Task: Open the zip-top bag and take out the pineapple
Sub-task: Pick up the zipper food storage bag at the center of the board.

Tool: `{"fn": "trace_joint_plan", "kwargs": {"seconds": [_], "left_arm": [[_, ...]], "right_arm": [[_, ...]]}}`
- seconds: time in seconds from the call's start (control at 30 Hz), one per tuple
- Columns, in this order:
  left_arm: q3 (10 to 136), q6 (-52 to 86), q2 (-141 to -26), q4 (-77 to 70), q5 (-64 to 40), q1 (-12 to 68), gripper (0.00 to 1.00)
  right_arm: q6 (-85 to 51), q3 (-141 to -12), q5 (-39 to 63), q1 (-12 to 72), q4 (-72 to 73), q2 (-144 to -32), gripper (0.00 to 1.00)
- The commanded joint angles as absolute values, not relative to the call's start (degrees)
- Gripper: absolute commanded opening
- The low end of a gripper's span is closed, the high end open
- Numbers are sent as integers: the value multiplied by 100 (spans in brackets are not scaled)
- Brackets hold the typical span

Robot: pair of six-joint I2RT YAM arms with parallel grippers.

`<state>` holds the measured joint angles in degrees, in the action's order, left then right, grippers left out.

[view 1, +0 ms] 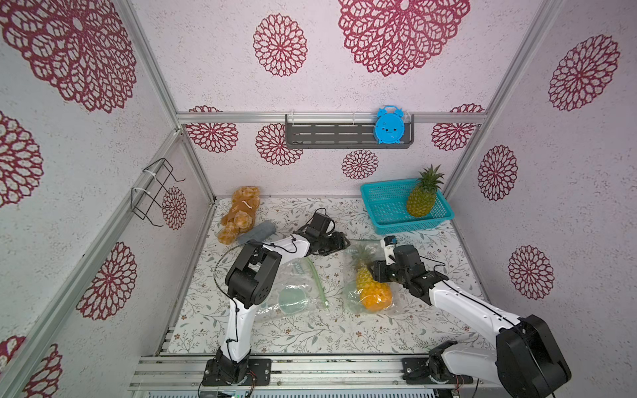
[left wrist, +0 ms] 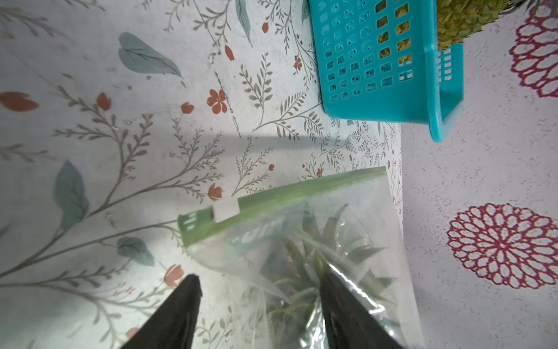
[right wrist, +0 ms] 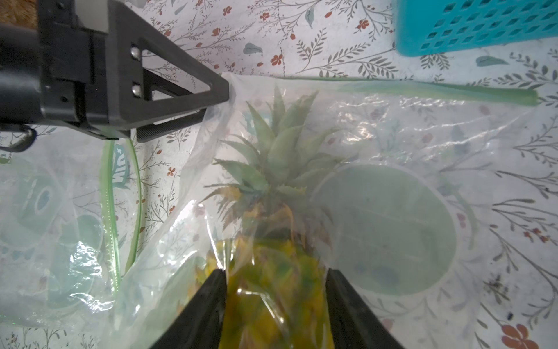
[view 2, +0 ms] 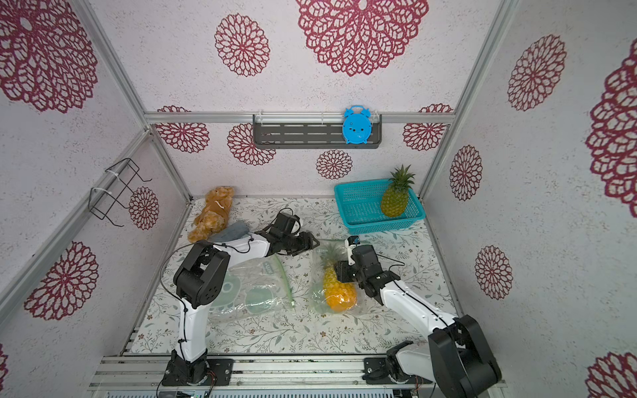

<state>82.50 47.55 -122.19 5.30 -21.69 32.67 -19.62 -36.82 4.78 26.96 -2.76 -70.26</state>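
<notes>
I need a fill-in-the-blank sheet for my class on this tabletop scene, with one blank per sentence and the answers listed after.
1. The alarm clock on the wall shelf is coloured ____.
2. The greener pineapple stands in the teal ____.
3. The yellow pineapple lies inside a clear zip-top ____.
4. The scene holds ____ pineapples in all.

Missing words: blue; basket; bag; two.

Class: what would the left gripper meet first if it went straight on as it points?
Probably the zip-top bag holding the pineapple: the left gripper, open, straddles its edge, short of the white slider.
</notes>
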Motion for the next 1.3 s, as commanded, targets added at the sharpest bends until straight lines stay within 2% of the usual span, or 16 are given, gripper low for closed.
{"fn": "trace_joint_plan", "kwargs": {"seconds": [0.0,0.07,0.13,0.3,0.63,1.07,1.27], "left_arm": [[8341,4910,-12395,207,-2370,3349,62],[8349,4948,-12435,142,-2417,3357,55],[8350,4961,-12460,96,-2440,3362,43],[8335,4965,-12433,62,-2457,3360,0],[8061,4364,-11429,753,-2013,3341,0],[8445,3866,-10351,1484,-1809,3344,0],[8791,3713,-10257,1782,-1820,3340,0]], "right_arm": [[-2021,-3568,492,2753,-369,-7018,56],[-2024,-3577,494,2766,-371,-7031,56],[-2022,-3577,509,2761,-361,-7040,56],[-2030,-3610,521,2770,-393,-6968,56],[-1840,-3795,110,2771,-596,-6220,62],[-1462,-4312,-1101,2662,-896,-5594,67],[-883,-4280,-873,2363,-466,-5372,67]]}}
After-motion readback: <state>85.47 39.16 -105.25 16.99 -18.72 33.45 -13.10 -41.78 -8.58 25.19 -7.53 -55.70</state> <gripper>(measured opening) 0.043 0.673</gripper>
